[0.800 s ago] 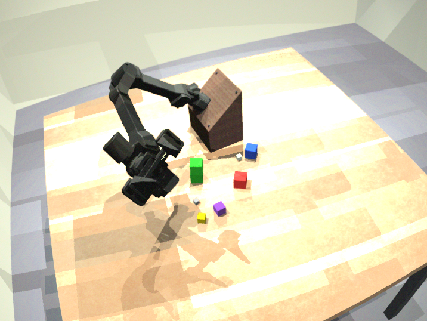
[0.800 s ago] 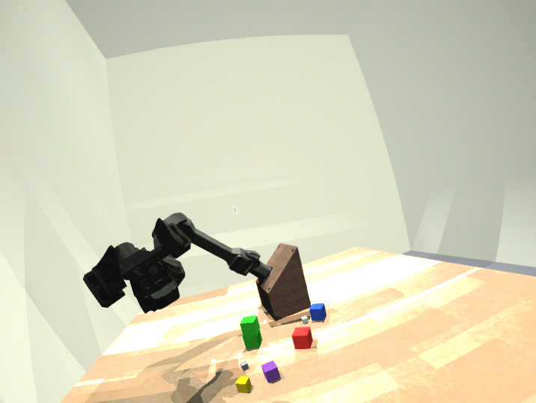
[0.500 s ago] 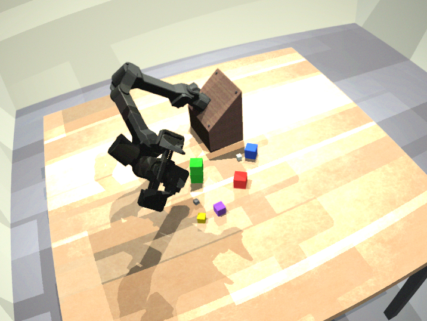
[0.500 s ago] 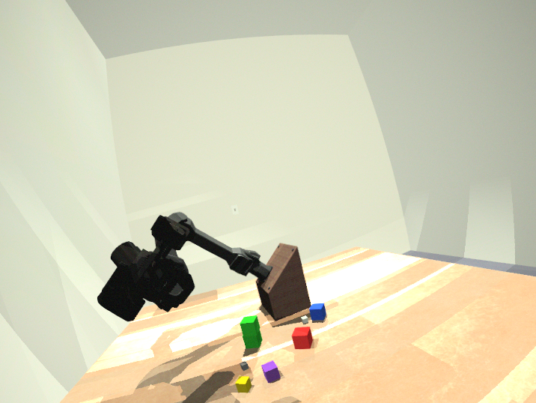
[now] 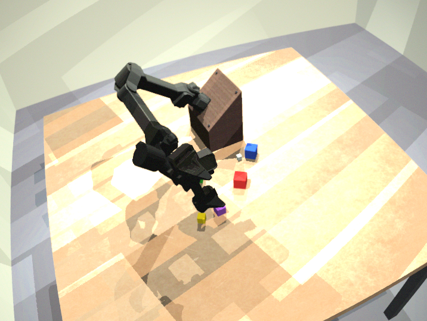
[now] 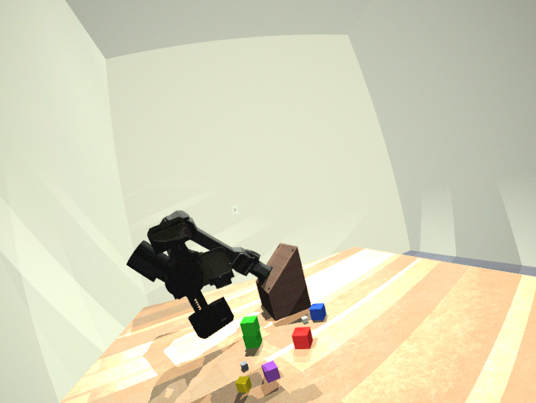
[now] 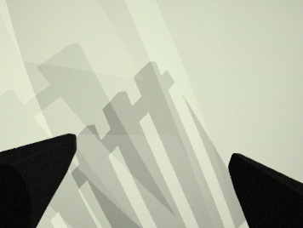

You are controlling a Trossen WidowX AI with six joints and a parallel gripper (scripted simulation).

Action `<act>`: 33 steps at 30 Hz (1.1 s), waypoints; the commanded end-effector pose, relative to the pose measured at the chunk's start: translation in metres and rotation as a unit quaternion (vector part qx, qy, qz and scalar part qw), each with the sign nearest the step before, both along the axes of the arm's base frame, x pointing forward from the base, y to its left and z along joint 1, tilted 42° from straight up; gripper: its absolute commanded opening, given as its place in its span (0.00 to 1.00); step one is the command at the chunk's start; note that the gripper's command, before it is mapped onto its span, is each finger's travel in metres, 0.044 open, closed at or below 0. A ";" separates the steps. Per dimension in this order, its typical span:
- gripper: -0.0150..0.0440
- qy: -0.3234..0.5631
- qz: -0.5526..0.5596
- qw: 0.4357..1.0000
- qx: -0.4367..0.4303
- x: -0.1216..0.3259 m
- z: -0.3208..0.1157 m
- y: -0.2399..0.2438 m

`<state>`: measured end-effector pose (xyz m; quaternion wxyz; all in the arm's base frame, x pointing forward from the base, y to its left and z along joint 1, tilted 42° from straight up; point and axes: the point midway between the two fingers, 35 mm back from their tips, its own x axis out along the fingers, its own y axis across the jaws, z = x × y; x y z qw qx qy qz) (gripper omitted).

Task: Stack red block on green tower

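We see the jaws spread wide with nothing between them; in the wrist view the two black fingertips sit at the frame's lower corners, and only pale wall shows in the gap. The gripper hangs in the air off the wooden plank surface, at the end of the black six-joint arm, which is mounted on a dark brown wedge-shaped wooden stand.

The small red cube sits on the surface by itself, well apart from the gripper and untouched. The green tower, two green cubes stacked upright, stands to the left of it in the exterior view, near the gripper but apart from it. From the top view the arm covers nearly all of the tower, leaving only a sliver of green visible.

We also note a blue cube just beside the stand's base, with a tiny white cube close to it. Nearer the camera lie a purple cube, a yellow cube and a tiny grey cube, all separate from one another.
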<state>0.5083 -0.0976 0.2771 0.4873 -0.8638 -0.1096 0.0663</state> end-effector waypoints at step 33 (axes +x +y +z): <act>1.00 0.335 -0.499 0.500 0.623 -0.068 -0.228 0.061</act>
